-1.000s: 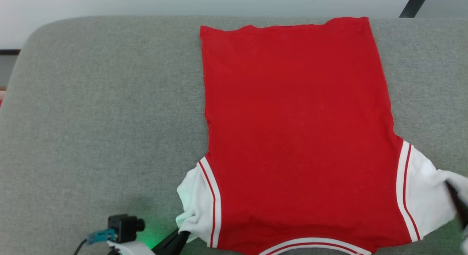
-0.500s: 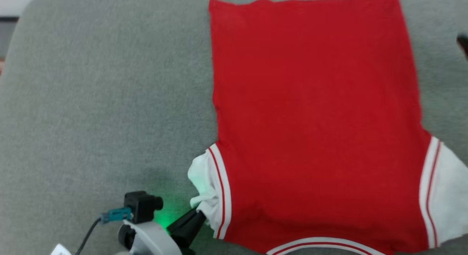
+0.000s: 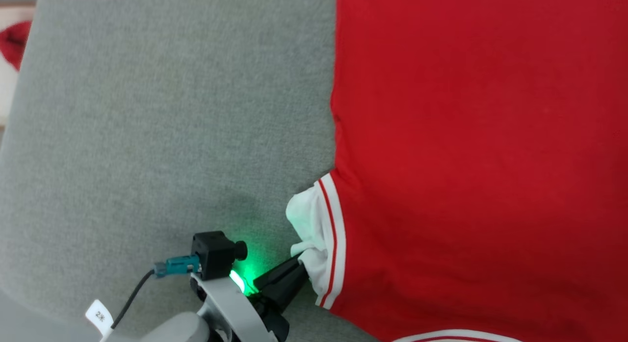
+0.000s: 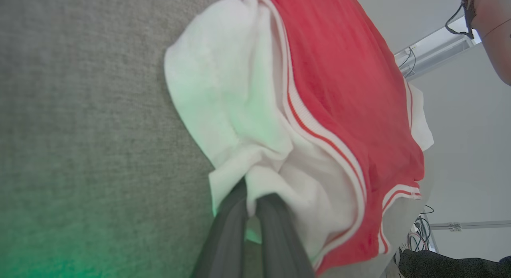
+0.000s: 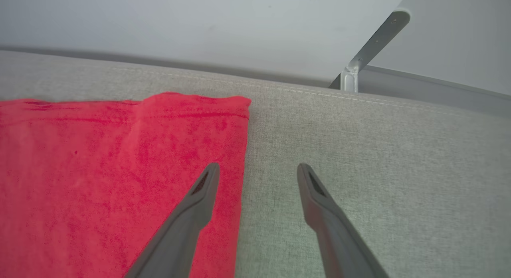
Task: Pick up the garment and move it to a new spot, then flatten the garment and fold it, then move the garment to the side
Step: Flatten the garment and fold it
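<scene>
The garment [image 3: 481,150], a red shirt with white sleeves and striped trim, lies spread flat on the grey surface [image 3: 147,136], plain red side up. My left gripper [image 3: 300,264] is shut on the bunched white left sleeve [image 3: 309,224]; the left wrist view shows the sleeve [image 4: 223,98] pinched between the two dark fingers [image 4: 275,230] of that gripper [image 4: 250,204]. In the right wrist view my right gripper [image 5: 257,170] hangs open above the garment's far right corner [image 5: 223,106], one finger over red cloth and the other over bare grey surface.
A small red scrap [image 3: 14,40] lies off the grey surface at the upper left. Beyond the surface's far edge [image 5: 303,90] stands a metal bracket [image 5: 371,42]. My right arm is at the upper right of the left wrist view.
The head camera has swung down and left, so the garment sits further right in its view. My left gripper keeps its hold on the sleeve. The right gripper has left the right sleeve.
</scene>
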